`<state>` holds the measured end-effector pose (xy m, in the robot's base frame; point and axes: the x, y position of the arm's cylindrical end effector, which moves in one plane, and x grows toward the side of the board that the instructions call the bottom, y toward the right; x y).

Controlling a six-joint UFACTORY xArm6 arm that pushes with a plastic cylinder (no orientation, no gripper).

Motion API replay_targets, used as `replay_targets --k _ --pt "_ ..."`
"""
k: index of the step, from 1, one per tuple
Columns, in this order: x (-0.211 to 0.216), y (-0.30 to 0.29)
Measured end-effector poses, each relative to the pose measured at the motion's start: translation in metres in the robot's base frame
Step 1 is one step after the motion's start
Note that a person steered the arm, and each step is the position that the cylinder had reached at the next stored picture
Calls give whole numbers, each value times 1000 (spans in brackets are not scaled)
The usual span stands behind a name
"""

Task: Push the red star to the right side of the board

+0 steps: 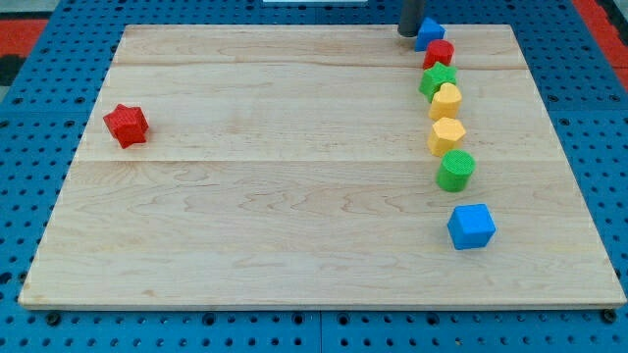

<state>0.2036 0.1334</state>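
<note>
The red star (127, 125) lies near the left edge of the wooden board (294, 196), about a third of the way down. My tip (407, 33) is at the view's top, right of centre, at the board's far edge. It stands just left of a small blue block (430, 33) and far from the red star.
A column of blocks runs down the right part of the board: the blue block, a red block (439, 53), a green star (439, 79), a yellow block (445, 100), a yellow hexagon (446, 135), a green cylinder (455, 170) and a blue cube (471, 226).
</note>
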Motion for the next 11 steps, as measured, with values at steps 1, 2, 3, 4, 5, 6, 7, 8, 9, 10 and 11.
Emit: replay_targets --k 1,2,3,4,5,6,7,8,9,10,11 --pt "-2 -112" --pt "61 -255" --pt "115 -344" --pt "155 -372" --pt "198 -368" --pt "227 -386" --pt "256 -386" --pt "262 -301" --pt "245 -245" --pt "233 -217" --pt "242 -165"
